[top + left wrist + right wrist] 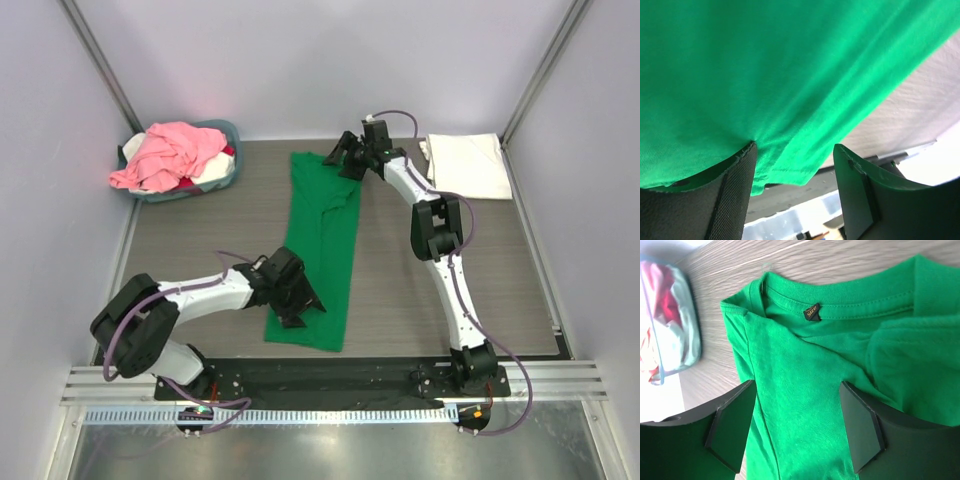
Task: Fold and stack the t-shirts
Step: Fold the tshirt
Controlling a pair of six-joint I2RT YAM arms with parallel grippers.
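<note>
I have the green t-shirt (322, 250) lying on the table (200, 240) as 1 long strip, its collar toward the far wall and its hem at the near edge. My left gripper (300, 312) sits low at the near end of the strip, on its left side. In the left wrist view its 2 fingers (735, 190) stand well apart with green cloth hanging into the gap; one finger touches the fabric, but nothing is pinched between them. My right gripper (340, 157) hovers at the collar end. Its fingers (860, 425) are spread just as wide over the shoulder and neckline, with a small dark label (812, 312) visible inside the collar (I cannot tell whether the tips touch the cloth). It has hold of nothing.

A white t-shirt (465, 165) lies folded in the far right corner of the table. The round basket (190, 192) sits in the far left corner, with a pink t-shirt (170, 155) heaped on top and bits of red and white cloth beneath.
</note>
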